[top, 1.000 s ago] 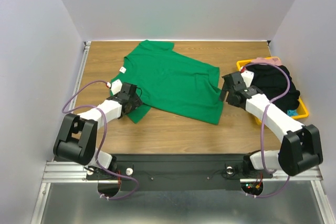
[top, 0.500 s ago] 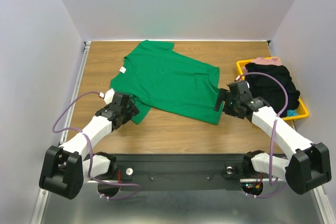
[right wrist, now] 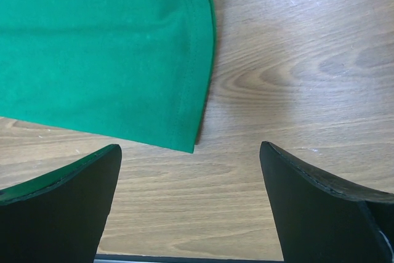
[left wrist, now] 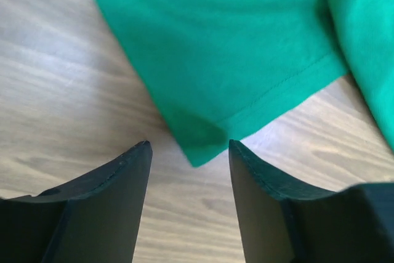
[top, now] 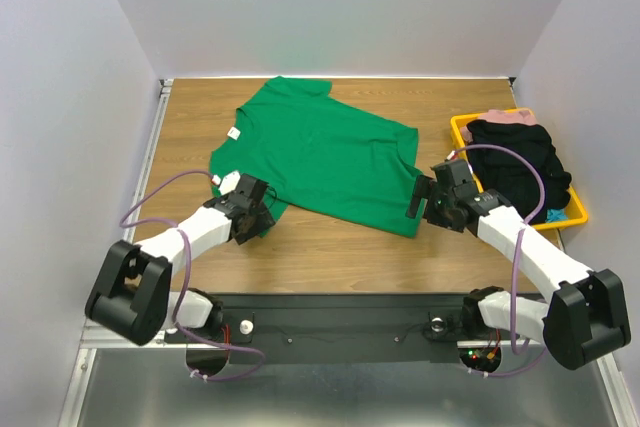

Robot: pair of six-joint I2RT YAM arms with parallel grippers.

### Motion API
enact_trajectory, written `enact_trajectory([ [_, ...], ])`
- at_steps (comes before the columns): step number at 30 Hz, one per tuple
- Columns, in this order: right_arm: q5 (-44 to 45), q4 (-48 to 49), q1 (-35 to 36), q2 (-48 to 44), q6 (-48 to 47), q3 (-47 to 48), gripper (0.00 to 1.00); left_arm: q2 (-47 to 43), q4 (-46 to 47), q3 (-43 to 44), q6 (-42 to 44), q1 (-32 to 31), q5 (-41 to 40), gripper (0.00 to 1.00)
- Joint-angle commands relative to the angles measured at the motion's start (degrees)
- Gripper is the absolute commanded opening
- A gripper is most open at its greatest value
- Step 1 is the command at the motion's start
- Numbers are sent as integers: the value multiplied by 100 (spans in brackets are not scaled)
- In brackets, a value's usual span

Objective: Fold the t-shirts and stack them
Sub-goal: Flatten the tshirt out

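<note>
A bright green t-shirt (top: 325,152) lies spread flat on the wooden table, collar to the far left. My left gripper (top: 257,220) is open at the shirt's near-left sleeve. In the left wrist view the sleeve (left wrist: 234,60) has its corner lying between the tips of the open left gripper (left wrist: 189,143), not pinched. My right gripper (top: 421,203) is open at the shirt's near-right hem corner. In the right wrist view the shirt (right wrist: 104,47) ends in that corner just ahead of the wide-open right gripper (right wrist: 190,146).
A yellow tray (top: 459,127) at the right edge holds a heap of dark clothes (top: 520,162) and a pink piece (top: 510,116). Bare wood lies between the shirt and the near table edge. White walls close in the table on three sides.
The left gripper drew back toward the near edge, then moved right to the sleeve corner. The right gripper came nearer and lower to the hem corner. The shirt has not moved.
</note>
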Motion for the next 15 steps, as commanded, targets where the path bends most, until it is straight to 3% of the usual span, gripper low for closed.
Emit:
enact_trajectory([
  [1, 115, 254, -24, -30, 56, -93, 100, 613, -421, 329, -86, -234, -574, 64],
  [5, 168, 271, -24, -22, 21, -155, 100, 886, -483, 427, 37, -304, -471, 63],
  [7, 229, 271, -32, -4, 21, -173, 100, 878, -474, 410, 80, -348, -435, 54],
  [9, 238, 271, -24, 22, 30, -190, 100, 869, -448, 383, 124, -348, -453, 25],
  [10, 264, 271, -24, 40, 30, -190, 100, 930, -422, 392, 177, -348, -462, 2],
  [15, 80, 263, -24, 84, 21, -234, 100, 1072, -149, 418, 397, -348, -321, 0],
])
